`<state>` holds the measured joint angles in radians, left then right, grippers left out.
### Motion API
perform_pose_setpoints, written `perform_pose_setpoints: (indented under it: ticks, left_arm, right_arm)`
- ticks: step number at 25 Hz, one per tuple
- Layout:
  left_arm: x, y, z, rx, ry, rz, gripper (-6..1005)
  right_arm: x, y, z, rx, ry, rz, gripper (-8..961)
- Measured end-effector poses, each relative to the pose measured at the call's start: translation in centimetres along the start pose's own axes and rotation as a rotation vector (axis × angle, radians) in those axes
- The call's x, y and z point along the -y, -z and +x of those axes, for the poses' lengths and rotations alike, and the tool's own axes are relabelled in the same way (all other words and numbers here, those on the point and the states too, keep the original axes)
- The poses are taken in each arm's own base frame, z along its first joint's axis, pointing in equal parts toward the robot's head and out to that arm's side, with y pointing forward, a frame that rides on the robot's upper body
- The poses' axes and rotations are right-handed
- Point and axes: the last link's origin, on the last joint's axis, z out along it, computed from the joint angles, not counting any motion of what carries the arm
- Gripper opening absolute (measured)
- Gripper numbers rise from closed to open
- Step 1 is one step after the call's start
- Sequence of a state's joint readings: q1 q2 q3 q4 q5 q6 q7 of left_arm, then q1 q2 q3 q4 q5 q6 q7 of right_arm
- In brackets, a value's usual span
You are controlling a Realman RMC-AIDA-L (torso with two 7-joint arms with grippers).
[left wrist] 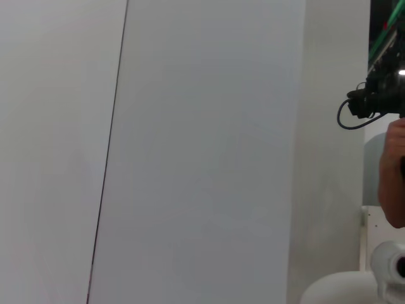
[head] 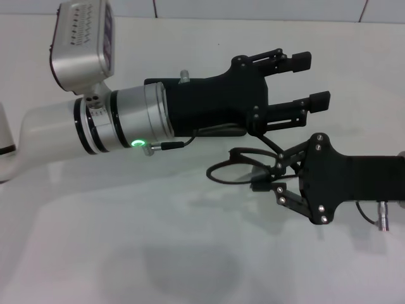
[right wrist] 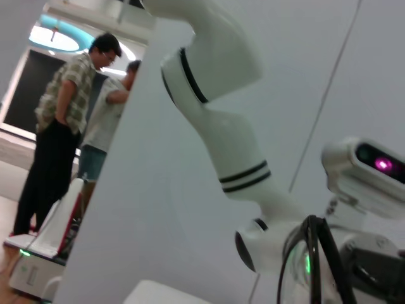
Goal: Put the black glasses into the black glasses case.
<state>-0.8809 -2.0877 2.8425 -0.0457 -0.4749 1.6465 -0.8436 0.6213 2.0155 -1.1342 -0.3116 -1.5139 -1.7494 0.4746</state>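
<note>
**Glasses pinched above table**

Left gripper (head: 308,81) hung nearest the head camera, fingers spread, holding nothing. Just below it, right gripper (head: 264,179) pinched the black glasses (head: 235,168) by the frame, over the white table (head: 126,253).

Soft overhead light is falling evenly on my white counter (head: 126,253), casting faint blurred shadows beneath my arms. My right wrist view is catching a small ceiling light at the top left.
</note>
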Motion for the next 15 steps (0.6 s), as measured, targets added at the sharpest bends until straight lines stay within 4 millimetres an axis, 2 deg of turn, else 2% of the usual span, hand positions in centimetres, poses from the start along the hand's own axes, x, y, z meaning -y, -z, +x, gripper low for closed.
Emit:
perform_pose_setpoints:
  ticks: [15]
  left_arm:
    - [0.31, -0.68, 0.37, 0.019, -0.019, -0.021, 712]
  right_arm:
    - [1.02, 0.13, 0.9, -0.062, 0.002, 0.075, 114]
